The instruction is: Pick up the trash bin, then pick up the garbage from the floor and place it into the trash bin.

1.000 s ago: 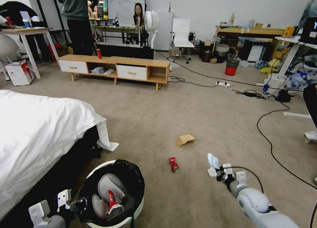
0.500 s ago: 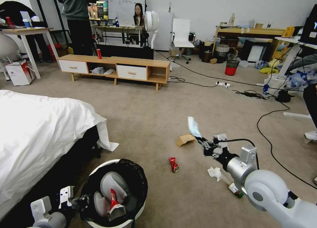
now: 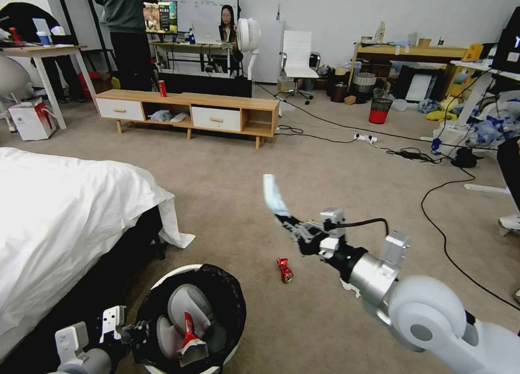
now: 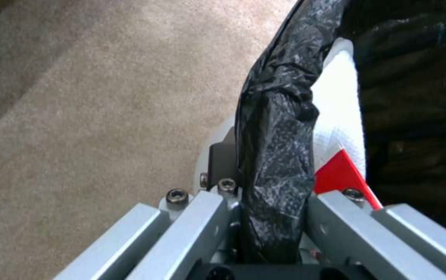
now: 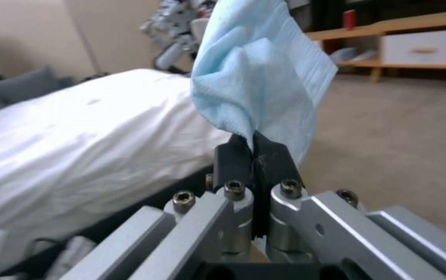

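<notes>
Your right hand (image 3: 285, 220) pinches the crumpled, pleated blue face mask (image 3: 272, 194) above the carpet; your left hand (image 3: 135, 330) clamps the round white trash bin (image 3: 216, 303) (glossy black liner) beside the bed (image 3: 65, 211).

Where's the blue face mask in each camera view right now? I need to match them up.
Head view: blue face mask held up by right gripper, mid-frame above the carpet.
Right wrist view: mask pinched in the shut fingers.
Left wrist view: not in it.
Shared landmark: white bed.
</notes>
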Motion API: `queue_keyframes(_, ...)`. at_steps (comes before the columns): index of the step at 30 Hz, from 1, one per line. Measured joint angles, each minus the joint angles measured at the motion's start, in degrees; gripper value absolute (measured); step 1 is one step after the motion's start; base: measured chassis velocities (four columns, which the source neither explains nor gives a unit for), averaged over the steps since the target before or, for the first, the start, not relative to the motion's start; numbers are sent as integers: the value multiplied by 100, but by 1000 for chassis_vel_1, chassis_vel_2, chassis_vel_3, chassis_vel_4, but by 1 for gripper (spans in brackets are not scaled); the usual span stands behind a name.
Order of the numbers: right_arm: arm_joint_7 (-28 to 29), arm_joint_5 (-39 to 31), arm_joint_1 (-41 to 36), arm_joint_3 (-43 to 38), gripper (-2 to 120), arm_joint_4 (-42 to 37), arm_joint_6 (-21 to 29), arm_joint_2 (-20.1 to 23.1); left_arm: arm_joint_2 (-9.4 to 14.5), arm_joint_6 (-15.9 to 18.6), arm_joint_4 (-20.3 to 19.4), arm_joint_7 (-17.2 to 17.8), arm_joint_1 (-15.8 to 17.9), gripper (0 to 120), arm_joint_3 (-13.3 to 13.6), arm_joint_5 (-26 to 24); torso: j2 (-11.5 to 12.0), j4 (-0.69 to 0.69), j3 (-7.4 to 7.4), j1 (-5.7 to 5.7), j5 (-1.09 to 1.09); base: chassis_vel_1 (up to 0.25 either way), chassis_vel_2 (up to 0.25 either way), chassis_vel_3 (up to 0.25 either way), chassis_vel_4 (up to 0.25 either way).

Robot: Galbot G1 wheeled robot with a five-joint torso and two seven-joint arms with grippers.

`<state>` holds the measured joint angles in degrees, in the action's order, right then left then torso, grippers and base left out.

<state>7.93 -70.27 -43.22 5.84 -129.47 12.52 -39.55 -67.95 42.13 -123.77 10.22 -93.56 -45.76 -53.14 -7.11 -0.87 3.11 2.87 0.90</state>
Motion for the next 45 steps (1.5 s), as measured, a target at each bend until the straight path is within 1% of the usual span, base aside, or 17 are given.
queue_keyframes(1,13,-110,340,337,0,49,9,-97,19,0,-7,-9,-2,1,1,4,0,2,0,0,1,0,0,0,0)
queue_keyframes(2,13,-110,340,337,0,49,9,-97,19,0,-7,-9,-2,1,1,4,0,2,0,0,1,0,0,0,0)
queue_keyframes(4,10,-208,920,1023,0,211,19,-388,40,0,-33,-27,7,1,-2,5,0,2,0,0,1,0,0,0,0)
queue_keyframes(5,10,-208,920,1023,0,211,19,-388,40,0,-33,-27,7,1,-2,5,0,2,0,0,1,0,0,0,0)
queue_keyframes(8,0,-223,1334,1646,0,435,28,-692,59,0,-39,-42,11,1,-12,3,0,2,0,0,0,0,0,0,0)
queue_keyframes(12,1,-251,1505,1938,0,575,66,-823,72,0,-39,-47,26,1,-19,-3,0,2,0,0,1,0,0,0,0)
queue_keyframes(17,155,-404,1788,2489,0,744,389,-1037,98,0,-1,-48,102,1,-17,-22,0,1,0,0,1,0,0,0,0)
queue_keyframes(18,155,-404,1788,2489,0,744,389,-1037,98,0,-1,-48,102,1,-17,-22,0,1,0,0,1,0,0,0,0)
queue_keyframes(20,332,-508,1911,2702,0,836,611,-1152,105,0,20,-49,141,1,-11,-36,0,1,0,0,1,0,0,0,0)
queue_keyframes(24,403,-510,1972,2816,0,942,728,-1229,119,0,24,-48,164,1,-11,-61,0,1,0,0,1,0,0,0,0)
queue_keyframes(26,535,-574,2045,2932,0,1020,991,-1310,137,0,26,-40,189,1,-15,-92,0,1,0,0,1,0,0,0,0)
queue_keyframes(27,535,-574,2045,2932,0,1020,991,-1310,137,0,26,-40,189,1,-15,-92,0,1,0,0,1,0,0,0,0)
queue_keyframes(29,638,-609,2100,3009,0,1063,1211,-1363,148,0,29,-32,203,1,-21,-104,0,1,0,0,1,0,0,0,0)
queue_keyframes(33,689,-615,2154,3087,0,1124,1346,-1406,158,0,30,-25,216,1,-31,-116,0,1,0,0,1,0,0,0,0)
queue_keyframes(35,757,-627,2187,3141,0,1166,1543,-1452,161,0,30,-20,227,1,-40,-127,0,1,0,0,1,0,0,0,0)
queue_keyframes(42,800,-583,2210,3240,0,1266,1825,-1532,180,0,-2,-3,235,1,-86,-189,0,1,0,0,0,0,0,0,0)
queue_keyframes(45,834,-580,2209,3256,0,1266,1864,-1532,187,0,-11,-1,234,1,-98,-200,0,2,0,0,0,0,0,0,0)
